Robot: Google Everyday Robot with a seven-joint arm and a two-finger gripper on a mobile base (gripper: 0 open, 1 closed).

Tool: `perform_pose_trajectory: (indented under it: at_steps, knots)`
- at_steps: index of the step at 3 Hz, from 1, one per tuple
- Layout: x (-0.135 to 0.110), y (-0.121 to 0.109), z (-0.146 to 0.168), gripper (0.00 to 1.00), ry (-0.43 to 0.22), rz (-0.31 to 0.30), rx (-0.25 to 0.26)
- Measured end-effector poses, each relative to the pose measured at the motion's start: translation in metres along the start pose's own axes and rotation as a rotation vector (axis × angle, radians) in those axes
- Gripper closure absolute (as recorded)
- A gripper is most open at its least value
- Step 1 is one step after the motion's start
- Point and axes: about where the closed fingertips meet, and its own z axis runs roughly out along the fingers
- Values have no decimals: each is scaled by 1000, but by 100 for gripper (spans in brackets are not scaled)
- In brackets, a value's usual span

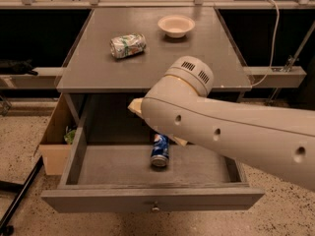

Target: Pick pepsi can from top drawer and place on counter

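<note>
Speckled beige floor [23, 128], dark recess behind the cabinet. Grey wooden counter [162, 65] with worn pale edges.

- On the counter: crushed silver-green can [128, 45] lying on its side toward the back left; pale shallow bowl [176, 25] upright toward the back, right of centre. The two are well apart.
- Top drawer [98, 199] is pulled out toward the camera, front panel nearest, small metal knob [155, 208] at its middle.
- Pepsi can [160, 151] lies on its side on the drawer floor, about centre, silver end toward the camera, blue body pointing back. Not on the counter.
- Arm [221, 127], cream-white and thick, enters from the right edge and crosses above the drawer's right half, its rounded vented joint over the counter's front edge.
- Gripper [135, 106]: mostly hidden behind the arm, down inside the drawer opening above the pepsi can. Only cream-yellow bits show at the arm's left end and lower edge. It is wide open; cannot tell whether it is touching the pepsi can.
- Brown cardboard box [53, 149] just beside the drawer's left wall, something green inside.
- White cable [273, 43] hangs at far right.
</note>
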Motion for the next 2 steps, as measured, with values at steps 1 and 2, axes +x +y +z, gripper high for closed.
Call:
perform_pose_trajectory:
  at_steps: [1, 2]
  knots:
    - [-1, -1, 1, 0, -3, -1, -1]
    - [-3, -2, -3, 0, -25, -37, 14]
